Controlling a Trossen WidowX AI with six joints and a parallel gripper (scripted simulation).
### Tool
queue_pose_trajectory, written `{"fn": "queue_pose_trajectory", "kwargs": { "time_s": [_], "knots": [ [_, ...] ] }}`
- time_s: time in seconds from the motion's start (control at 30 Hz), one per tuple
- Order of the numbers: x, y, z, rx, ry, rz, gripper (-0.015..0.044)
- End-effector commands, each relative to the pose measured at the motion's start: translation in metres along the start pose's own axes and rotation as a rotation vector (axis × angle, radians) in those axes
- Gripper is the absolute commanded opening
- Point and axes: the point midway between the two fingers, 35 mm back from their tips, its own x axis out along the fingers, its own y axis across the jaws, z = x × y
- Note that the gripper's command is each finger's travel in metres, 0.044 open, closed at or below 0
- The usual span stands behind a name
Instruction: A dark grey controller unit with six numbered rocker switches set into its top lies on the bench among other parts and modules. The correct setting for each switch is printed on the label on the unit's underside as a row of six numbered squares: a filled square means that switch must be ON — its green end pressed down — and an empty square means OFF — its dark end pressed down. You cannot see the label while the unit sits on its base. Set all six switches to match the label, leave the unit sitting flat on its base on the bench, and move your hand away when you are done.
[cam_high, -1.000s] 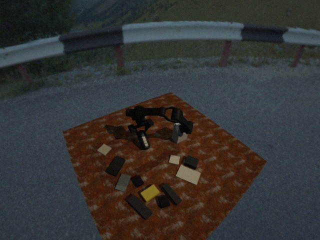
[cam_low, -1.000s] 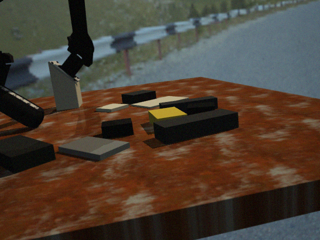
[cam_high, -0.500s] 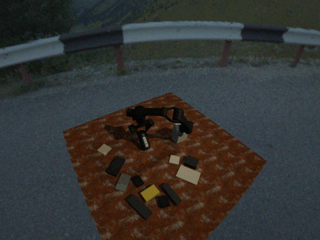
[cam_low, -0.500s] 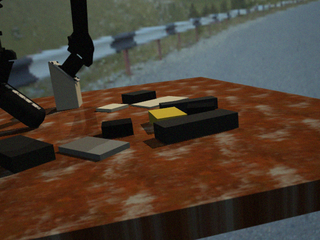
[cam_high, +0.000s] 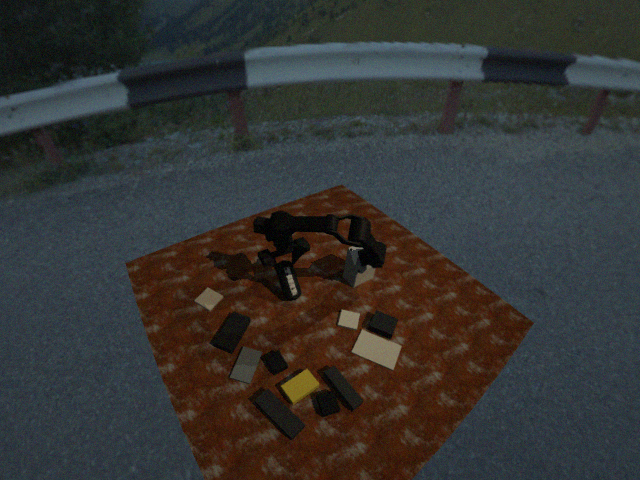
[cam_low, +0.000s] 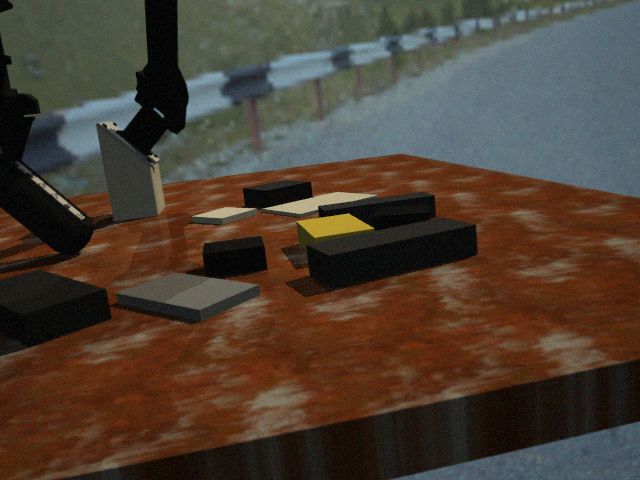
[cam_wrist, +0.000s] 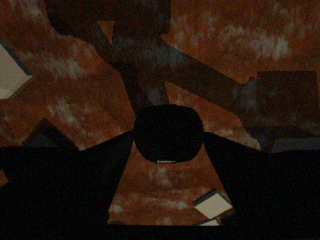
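Note:
The dark grey controller unit (cam_high: 287, 281) (cam_low: 43, 209) (cam_wrist: 169, 132) is held between my gripper's fingers (cam_high: 283, 258), which are shut on it. It is tilted steeply, its lower end at or just above the rusty bench (cam_high: 439, 320) (cam_low: 361, 330). A pale strip of its label shows along one face in the top and exterior views. In the wrist view I see only its dark rounded end and a thin sliver of the label. The switches are hidden.
A grey wedge stand (cam_high: 355, 268) (cam_low: 129, 175) stands right of the unit under the arm. In front lie a yellow block (cam_high: 299, 384) (cam_low: 333, 227), a long dark block (cam_high: 277, 413) (cam_low: 392, 250), a grey plate (cam_high: 246, 364) (cam_low: 186, 294), cream plates (cam_high: 376, 349) (cam_high: 208, 298), and other dark modules (cam_high: 230, 331) (cam_low: 46, 304).

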Motion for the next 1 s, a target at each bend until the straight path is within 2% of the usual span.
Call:
{"fn": "queue_pose_trajectory", "kwargs": {
  "time_s": [0.0, 0.97],
  "knots": [
    [0.0, 0.001, -0.009, 0.002, 0.015, 0.001, 0.0336],
    [-0.011, 0.0, -0.026, 0.002, 0.016, 0.001, 0.0336]
  ]
}}
